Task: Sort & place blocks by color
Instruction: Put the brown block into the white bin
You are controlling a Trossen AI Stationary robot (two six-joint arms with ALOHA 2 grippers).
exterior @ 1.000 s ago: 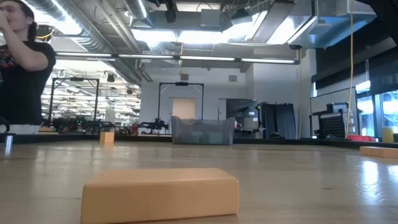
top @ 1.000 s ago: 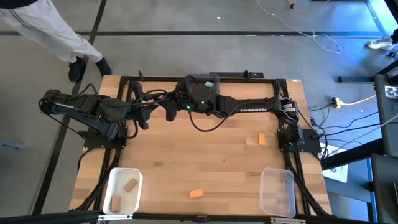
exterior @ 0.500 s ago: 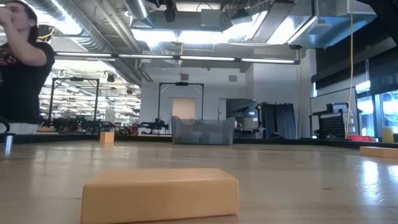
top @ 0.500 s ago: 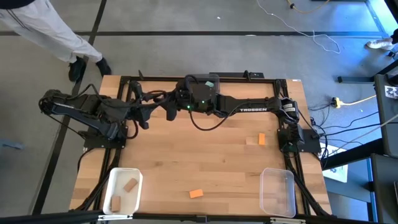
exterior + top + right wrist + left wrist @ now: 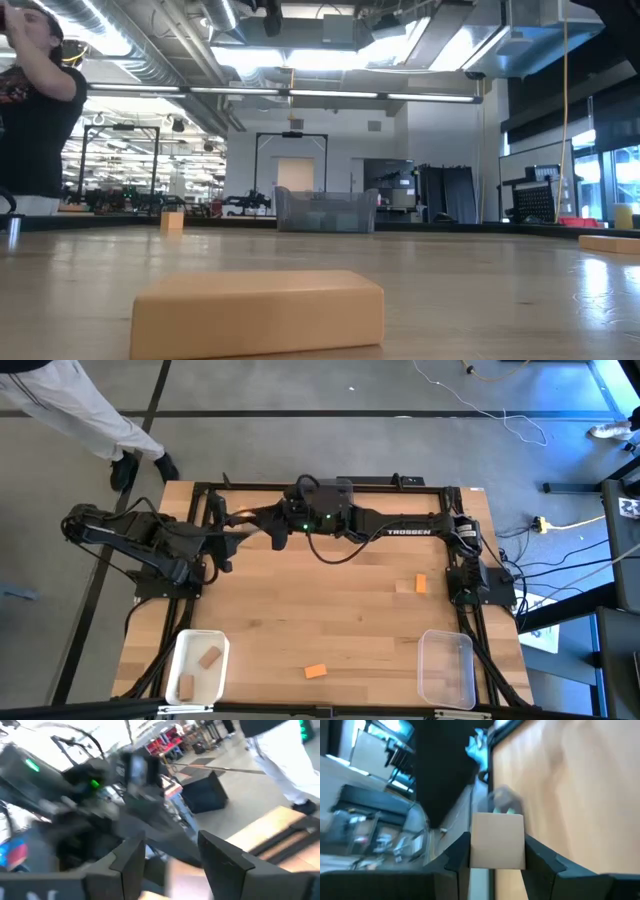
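**Blocks: light, rigid, easy to pinch**

Blocks look like light, stiff wood. My left gripper (image 5: pixel 496 851) pinches a tan block (image 5: pixel 497 841) across its flat sides. My right gripper (image 5: pixel 170 852) faces it, fingers spread, empty. Well away from both lie two orange blocks (image 5: pixel 315 671) on the smooth plank table (image 5: pixel 340 610).
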